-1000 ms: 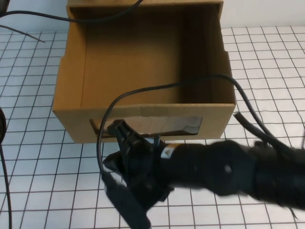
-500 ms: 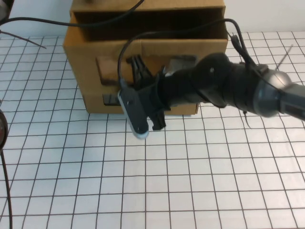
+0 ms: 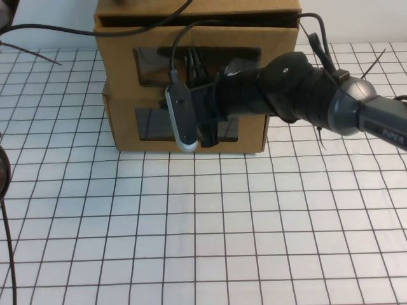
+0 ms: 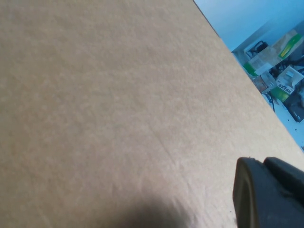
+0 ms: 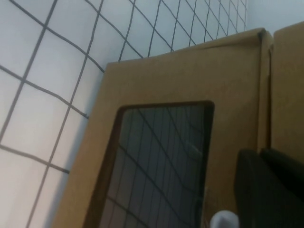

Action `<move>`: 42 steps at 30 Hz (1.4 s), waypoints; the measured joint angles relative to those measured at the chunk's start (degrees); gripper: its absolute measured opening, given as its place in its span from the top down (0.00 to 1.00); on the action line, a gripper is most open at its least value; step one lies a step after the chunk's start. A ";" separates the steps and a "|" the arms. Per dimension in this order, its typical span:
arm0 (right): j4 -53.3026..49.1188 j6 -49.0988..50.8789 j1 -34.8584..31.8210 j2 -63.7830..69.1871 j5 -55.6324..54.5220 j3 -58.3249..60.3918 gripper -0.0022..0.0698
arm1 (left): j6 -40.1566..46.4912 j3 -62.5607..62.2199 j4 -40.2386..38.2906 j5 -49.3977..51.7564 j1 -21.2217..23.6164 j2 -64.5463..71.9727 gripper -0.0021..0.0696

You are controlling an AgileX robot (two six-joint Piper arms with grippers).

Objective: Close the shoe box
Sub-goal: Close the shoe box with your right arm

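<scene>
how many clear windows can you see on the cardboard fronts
2. One is in the brown cardboard shoe box drawer front, upper; one in the lower cardboard box front. The right gripper covers part of both. The left gripper presses against bare cardboard.

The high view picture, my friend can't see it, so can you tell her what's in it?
A brown cardboard shoe box with a clear front window sits slightly open above a second cardboard box on a white gridded table. The black right arm reaches across from the right, its right claw at the box fronts. The left claw is out of this picture.
</scene>
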 joint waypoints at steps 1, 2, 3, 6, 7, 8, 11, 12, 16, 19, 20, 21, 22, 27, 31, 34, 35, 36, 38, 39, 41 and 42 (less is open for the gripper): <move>-0.29 0.00 0.11 0.00 -0.35 0.00 0.99 | 0.07 0.00 -0.09 0.00 0.00 0.10 0.97; -0.63 0.00 0.38 0.00 -0.89 0.00 0.99 | 0.18 0.00 -0.09 0.02 0.00 0.10 0.97; -1.18 0.00 0.60 -0.12 -1.31 0.00 0.99 | 0.23 0.00 -0.09 0.13 0.00 0.10 0.97; -1.92 -0.09 1.95 -0.94 -2.53 0.00 0.99 | 0.27 0.00 -0.23 0.33 0.00 0.10 0.97; -1.92 -0.09 2.30 -1.31 -2.69 0.00 0.99 | 0.27 0.00 -0.26 0.33 0.00 0.10 0.97; -1.92 0.01 2.69 -1.83 -2.40 0.00 0.99 | 0.36 0.00 -0.36 0.33 0.00 0.10 0.97; -1.81 1.00 2.95 -3.41 1.35 -0.22 0.99 | 0.40 0.00 -0.36 0.33 0.00 0.10 0.97; -1.81 1.56 2.95 -3.89 2.41 -0.19 0.99 | 0.40 0.00 -0.36 0.33 0.00 0.10 0.97; -1.91 3.16 2.95 -5.79 4.03 -0.19 0.99 | 0.49 0.00 -0.36 0.33 0.00 0.10 0.97; -1.91 3.80 2.95 -6.69 3.78 -0.19 0.99 | 0.49 0.00 -0.36 0.33 0.00 0.10 0.97; -1.91 3.90 2.84 -6.82 3.32 -0.19 0.99 | 0.49 0.00 -0.36 0.33 0.00 0.10 0.97; -1.91 4.08 2.76 -6.82 2.07 -0.19 0.99 | 0.49 0.00 -0.36 0.33 0.00 0.10 0.97; -1.91 4.56 2.61 -6.82 0.26 -0.19 0.99 | 0.49 0.00 -0.40 0.33 0.00 0.10 0.97; 1.65 5.11 -0.01 -5.54 -6.33 -0.56 0.99 | 0.49 0.00 -0.50 0.33 0.00 0.10 0.97; 2.49 5.18 -1.68 -3.25 -6.21 -1.19 0.99 | 0.49 0.00 -0.38 0.33 0.00 0.10 0.97; 2.65 5.18 -1.81 -3.23 -4.79 -1.52 0.99 | 0.78 0.00 -0.38 0.23 0.00 0.13 0.97; 2.65 5.18 -1.92 -3.23 -4.05 -1.52 0.99 | 0.90 0.00 -0.38 0.23 0.11 0.13 0.97; 2.68 5.18 -2.02 -3.36 -2.89 -1.52 0.99 | 0.90 0.00 -0.38 0.23 0.11 0.13 0.97; 2.68 5.31 -2.28 -3.82 0.42 -1.52 0.99 | 1.02 0.00 -0.38 0.34 0.11 0.13 0.97; 2.68 5.43 -2.28 -4.36 2.50 -1.41 0.99 | 1.01 0.00 -0.13 0.42 0.11 0.02 0.97; 2.68 5.69 -2.28 -5.99 6.29 -1.13 0.99 | 1.52 0.00 0.81 0.42 0.11 -0.40 0.97; 2.68 6.31 -2.28 -7.15 8.20 -0.88 0.99 | 2.05 0.00 1.44 0.42 0.11 -0.77 0.97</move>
